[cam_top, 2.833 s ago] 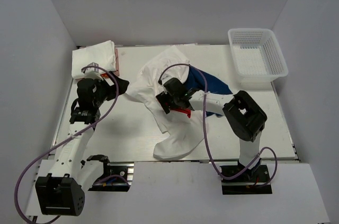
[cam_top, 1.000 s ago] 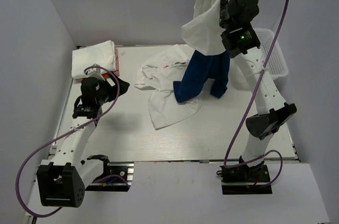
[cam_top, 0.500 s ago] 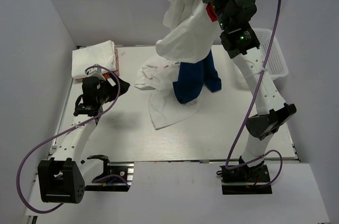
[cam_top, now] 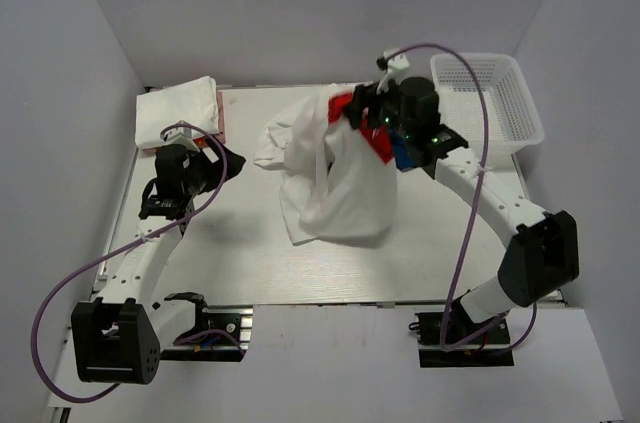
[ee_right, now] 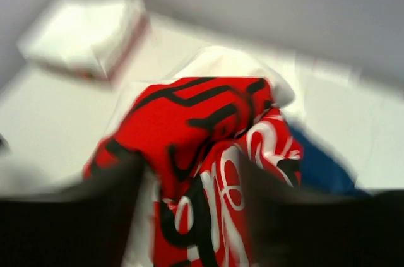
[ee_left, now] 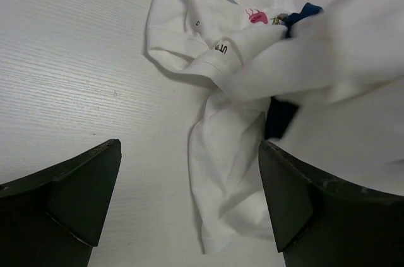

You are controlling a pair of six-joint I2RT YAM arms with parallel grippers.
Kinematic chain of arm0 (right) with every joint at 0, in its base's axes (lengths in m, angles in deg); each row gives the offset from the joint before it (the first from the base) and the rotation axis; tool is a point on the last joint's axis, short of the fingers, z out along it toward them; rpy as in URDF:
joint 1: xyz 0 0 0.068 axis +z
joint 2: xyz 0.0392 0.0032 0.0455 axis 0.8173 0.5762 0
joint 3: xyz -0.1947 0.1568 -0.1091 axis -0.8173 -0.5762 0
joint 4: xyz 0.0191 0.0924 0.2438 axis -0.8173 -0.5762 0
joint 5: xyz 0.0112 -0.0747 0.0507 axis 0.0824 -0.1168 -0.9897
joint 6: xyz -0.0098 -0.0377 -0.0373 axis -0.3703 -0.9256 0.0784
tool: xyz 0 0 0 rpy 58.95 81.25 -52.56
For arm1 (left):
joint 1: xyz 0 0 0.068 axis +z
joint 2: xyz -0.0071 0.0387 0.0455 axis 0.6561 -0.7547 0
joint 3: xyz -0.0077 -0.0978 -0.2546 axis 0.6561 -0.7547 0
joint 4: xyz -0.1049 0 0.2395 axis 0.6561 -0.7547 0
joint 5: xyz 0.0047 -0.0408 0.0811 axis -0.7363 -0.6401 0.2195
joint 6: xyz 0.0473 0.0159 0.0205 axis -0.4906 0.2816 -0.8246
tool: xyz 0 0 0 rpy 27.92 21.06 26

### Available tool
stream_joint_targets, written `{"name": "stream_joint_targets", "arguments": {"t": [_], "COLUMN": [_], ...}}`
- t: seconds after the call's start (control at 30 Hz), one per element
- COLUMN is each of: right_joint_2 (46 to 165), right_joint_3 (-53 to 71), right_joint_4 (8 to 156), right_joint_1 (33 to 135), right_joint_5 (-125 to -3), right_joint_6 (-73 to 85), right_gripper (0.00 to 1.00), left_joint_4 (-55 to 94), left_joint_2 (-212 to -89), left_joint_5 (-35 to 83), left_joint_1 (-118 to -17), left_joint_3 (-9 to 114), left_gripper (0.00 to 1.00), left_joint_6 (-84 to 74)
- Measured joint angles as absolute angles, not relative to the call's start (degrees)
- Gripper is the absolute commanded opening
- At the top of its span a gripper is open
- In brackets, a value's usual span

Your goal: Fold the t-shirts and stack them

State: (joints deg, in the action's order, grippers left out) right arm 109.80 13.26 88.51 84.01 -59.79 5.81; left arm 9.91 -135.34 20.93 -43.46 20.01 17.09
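One white t-shirt (cam_top: 350, 193), just released by right hand (cam_top: 363, 115)

A stack of folded shirts (cam_top: 178, 110) is set in the far left corner of the surface (cam_top: 240, 263), and a basket (cam_top: 487, 103) is placed at the far right corner. Between them, a heap of loose shirts (cam_top: 285, 138) is spread over the middle. One shirt (cam_top: 350, 198) has just been released by the right gripper (cam_top: 365, 115) and is falling over the heap's right part. The left gripper (cam_top: 228, 161) is found left of the heap.

Robot lab cell; bare grey walls (cam_top: 300, 13) round a white table (cam_top: 230, 263); arm bases (cam_top: 112, 358) at its edge
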Motion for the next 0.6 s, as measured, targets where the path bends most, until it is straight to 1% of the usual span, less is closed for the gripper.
{"name": "stream_joint_targets", "arguments": {"t": [0.03, 0.1, 0.23, 0.43, 0.6], "right_joint_2": [109.8, 111.9, 116.0, 114.5, 113.6], "right_joint_3": [9.0, 4.5, 4.5, 2.5, -1.7], "right_joint_4": [88.0, 85.2, 78.2, 75.5, 74.0], "right_joint_1": [84.1, 84.4, 85.3, 89.8, 95.0], "right_joint_5": [-59.9, -59.0, -54.8, -47.9, -45.4], "right_joint_6": [7.4, 8.9, 10.5, 10.9, 11.5], "right_gripper": [0.90, 0.90, 0.90, 0.90, 0.90], "left_joint_4": [9.8, 9.6, 9.5, 9.5, 9.6], "left_joint_2": [-135.3, -135.3, -135.3, -135.4, -135.7], "left_joint_5": [20.9, 21.0, 21.0, 21.0, 20.6], "left_joint_1": [-43.5, -43.5, -43.5, -43.5, -43.5], "left_joint_3": [20.0, 20.0, 20.0, 20.0, 19.9], "left_gripper": [0.99, 0.99, 0.99, 0.99, 0.99], "left_joint_6": [17.0, 16.9, 16.9, 17.4, 17.7]}}
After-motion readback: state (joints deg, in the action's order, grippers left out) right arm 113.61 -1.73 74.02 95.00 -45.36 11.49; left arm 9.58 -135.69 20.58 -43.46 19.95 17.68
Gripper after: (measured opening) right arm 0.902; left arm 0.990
